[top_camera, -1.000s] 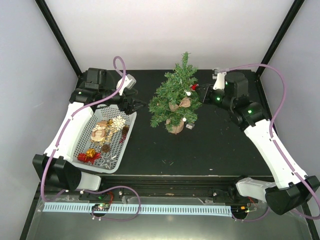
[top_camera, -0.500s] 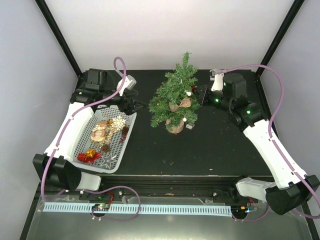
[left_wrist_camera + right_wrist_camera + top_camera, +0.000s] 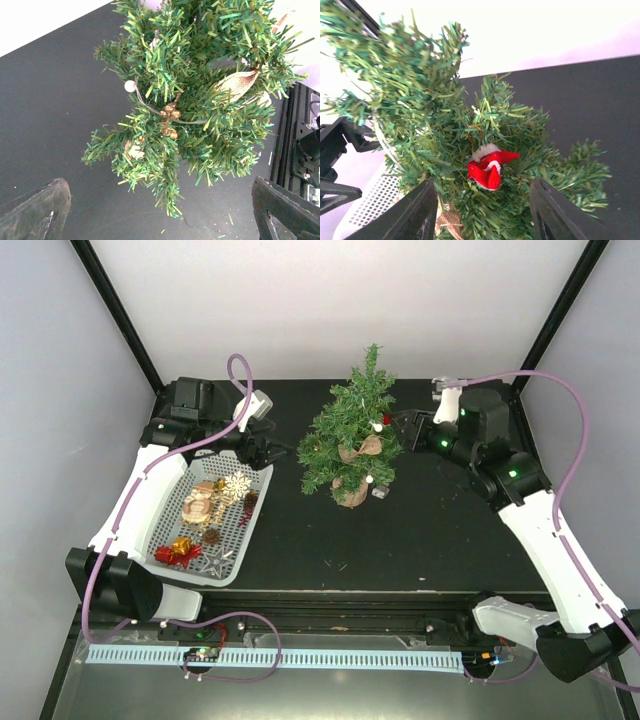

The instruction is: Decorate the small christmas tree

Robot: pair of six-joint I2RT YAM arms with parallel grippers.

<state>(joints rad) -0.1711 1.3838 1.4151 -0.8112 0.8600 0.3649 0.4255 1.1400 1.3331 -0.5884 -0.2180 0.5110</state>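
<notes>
Tree: the small christmas tree [image 3: 355, 435] stands upright on its burlap-wrapped base [image 3: 350, 497], on the back middle of the black table [image 3: 440, 540], between the two grippers.
Left gripper: the left gripper [image 3: 275, 452] has its jaws spread wide and holds nothing. It sits over the far right corner of the tray, just left of the tree's lower branches and apart from them.
Right gripper: the right gripper [image 3: 400, 425] has its fingers [image 3: 415, 215] parted with nothing between them. It is close beside the tree's right side at upper-branch height.
Hat: a red santa hat [image 3: 490, 167] with white trim hangs in the branches just ahead of the right fingers, untouched by them.
Tray: the perforated grey tray [image 3: 232, 535] lies at the table's left edge and holds a white snowflake [image 3: 237, 483] and other small ornaments.
Edges: the tree is nearer the table's back edge than the front, and black frame posts rise at both back corners.
Open room: bare tabletop runs from the tree's base to the near edge and out to the right under the right arm. The gap between the tray and the tree is narrow.
</notes>
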